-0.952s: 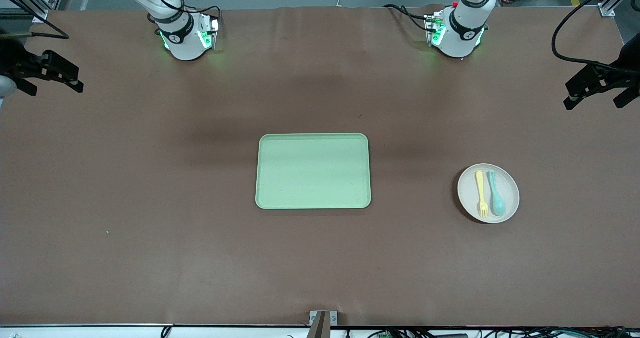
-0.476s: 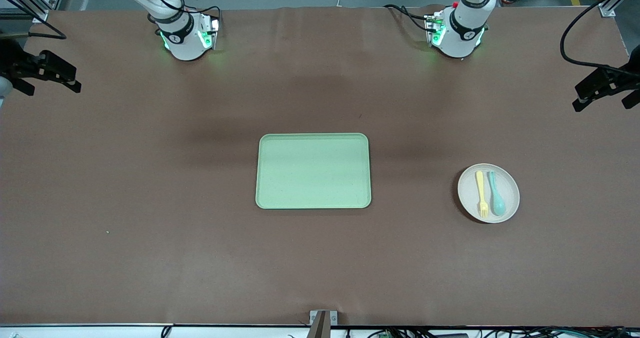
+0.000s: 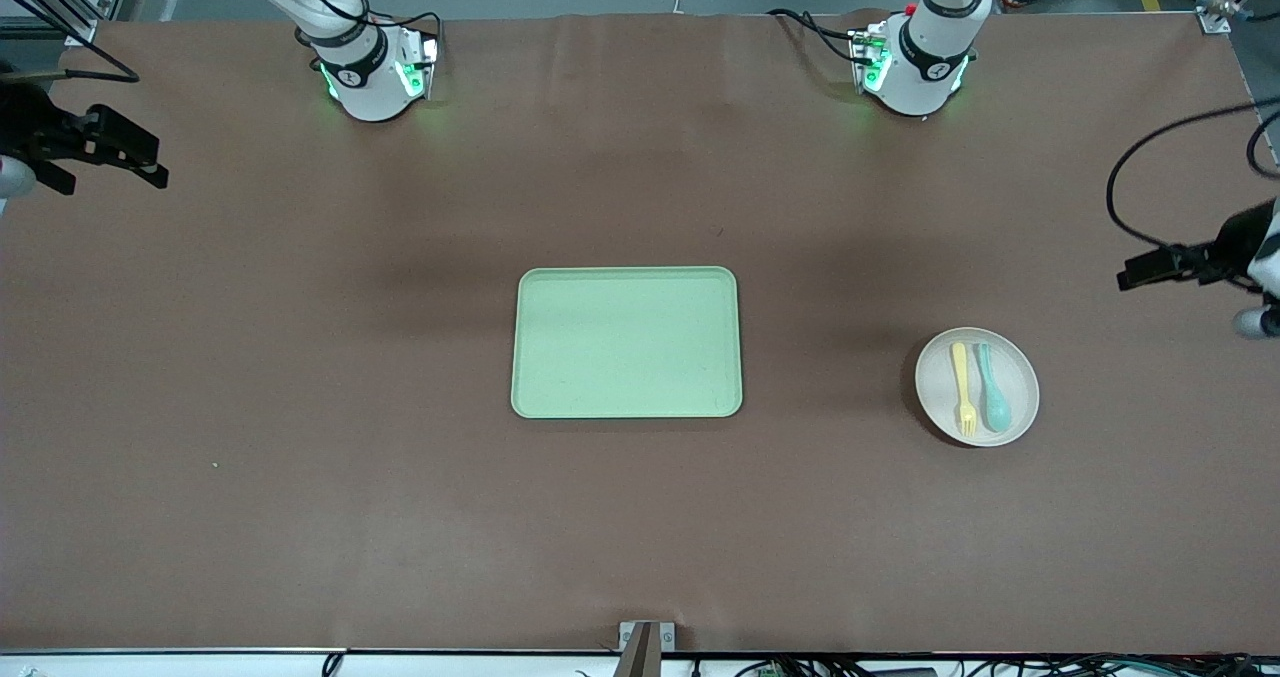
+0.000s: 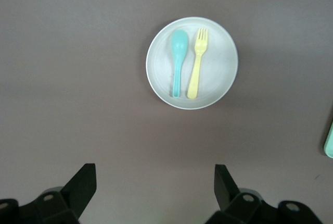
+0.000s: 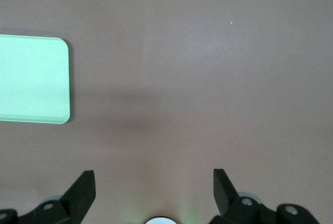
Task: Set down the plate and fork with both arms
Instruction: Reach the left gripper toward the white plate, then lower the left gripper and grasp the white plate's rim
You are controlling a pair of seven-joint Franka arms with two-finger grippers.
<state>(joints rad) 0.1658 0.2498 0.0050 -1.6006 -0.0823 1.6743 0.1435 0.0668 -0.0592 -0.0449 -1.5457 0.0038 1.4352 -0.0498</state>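
Pale-yellow fork (image 3: pixel 964 388) lies beside the teal spoon (image 3: pixel 996 389) on the off-white plate (image 3: pixel 1022 367); left gripper (image 4: pixel 153 182) and right gripper (image 5: pixel 153 182) both hover wide open.

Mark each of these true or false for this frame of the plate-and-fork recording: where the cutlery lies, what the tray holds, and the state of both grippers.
1. The fork lies on the plate beside the spoon. True.
2. The tray already holds the plate. False: the tray is bare, and the plate sits on the table toward the left arm's end.
3. The left gripper has its fingers open, with the plate in its wrist view. True.
4. The right gripper is shut on the fork. False: its fingers are open and hold nothing, over bare table at the right arm's end.
5. The spoon lies on the table beside the plate. False: it lies on the plate.
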